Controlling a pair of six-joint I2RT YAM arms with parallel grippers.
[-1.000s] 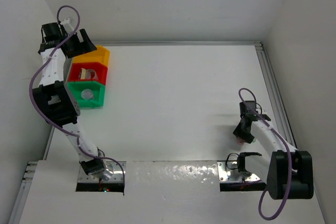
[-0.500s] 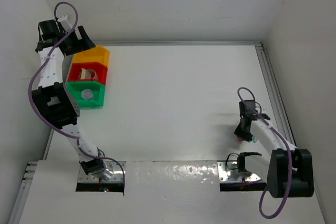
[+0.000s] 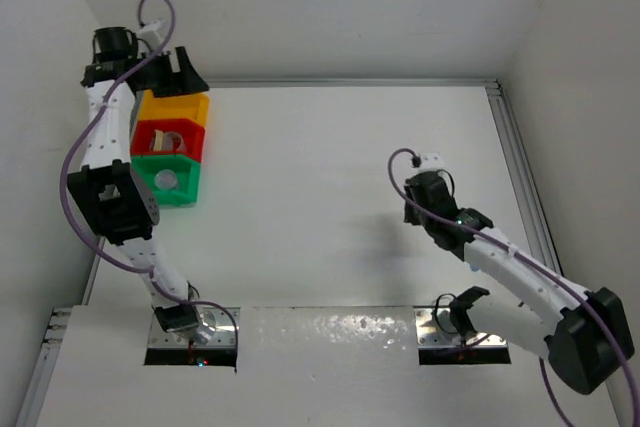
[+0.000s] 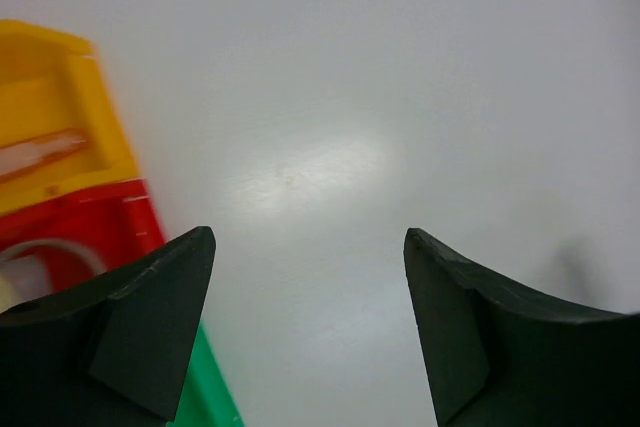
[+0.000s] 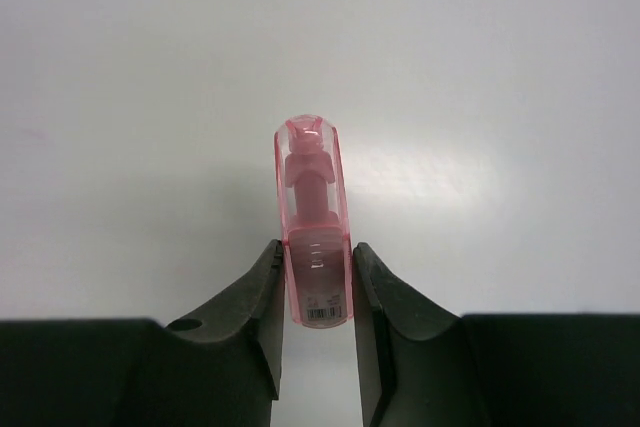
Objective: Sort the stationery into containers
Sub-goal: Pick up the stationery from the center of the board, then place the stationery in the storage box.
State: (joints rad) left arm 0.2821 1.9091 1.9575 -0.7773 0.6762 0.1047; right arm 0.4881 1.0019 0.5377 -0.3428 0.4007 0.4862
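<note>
presently right gripper [image 5: 317, 247] clamps pink stick [image 5: 312, 197] by one end; swinging may pivot it loose. left gripper [image 4: 308, 239] jaws apart.

Robot lab cell, white table [image 3: 330, 197], white enclosing walls [image 3: 300, 7]

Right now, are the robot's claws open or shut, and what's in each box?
left gripper: open, empty, near the yellow bin.
right gripper: shut on the pink stick.
pink stick: pinched between the fingers.
yellow bin: partly hidden, contents unclear.
red bin: holds a beige tape roll.
green bin: holds a white tape roll.
</note>
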